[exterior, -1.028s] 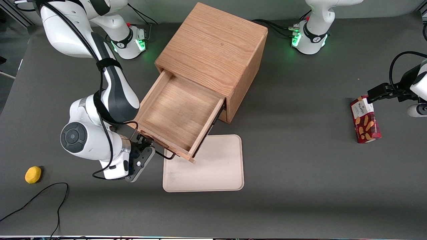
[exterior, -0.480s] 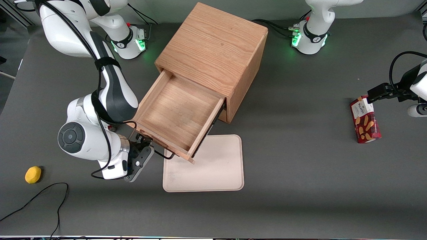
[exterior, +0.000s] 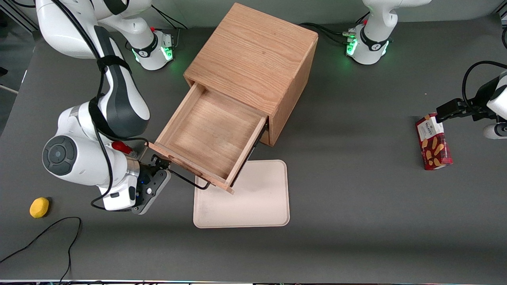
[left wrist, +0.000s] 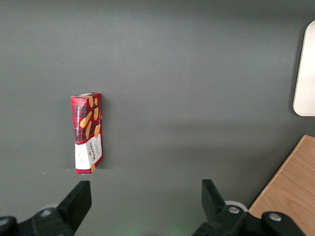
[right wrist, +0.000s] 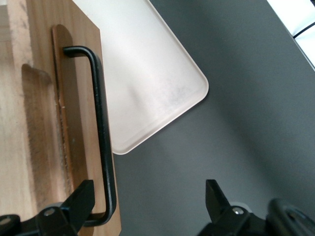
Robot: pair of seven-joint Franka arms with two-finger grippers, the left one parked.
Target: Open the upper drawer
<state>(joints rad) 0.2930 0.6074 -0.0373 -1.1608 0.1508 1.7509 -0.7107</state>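
The upper drawer [exterior: 210,130] stands pulled far out of the wooden cabinet [exterior: 253,55], and its shallow wooden box is bare. Its black bar handle [exterior: 190,180] runs along the drawer front and also shows in the right wrist view [right wrist: 101,128]. My right gripper [exterior: 158,165] is open beside the drawer front, at the handle's end toward the working arm. In the right wrist view the gripper [right wrist: 147,194] has wide-apart jaws, and the handle's bent end lies just inside one finger [right wrist: 78,199]. The lower drawer is hidden under the upper one.
A beige tray [exterior: 253,206] lies on the table below the drawer front, nearer the front camera, and shows in the right wrist view [right wrist: 147,78]. A yellow object [exterior: 39,207] and a black cable [exterior: 47,231] lie toward the working arm's end. A red cookie box [exterior: 433,141] lies toward the parked arm's end.
The right arm and gripper have risen a little, still near the end of the handle. The drawer is about as far out as before.
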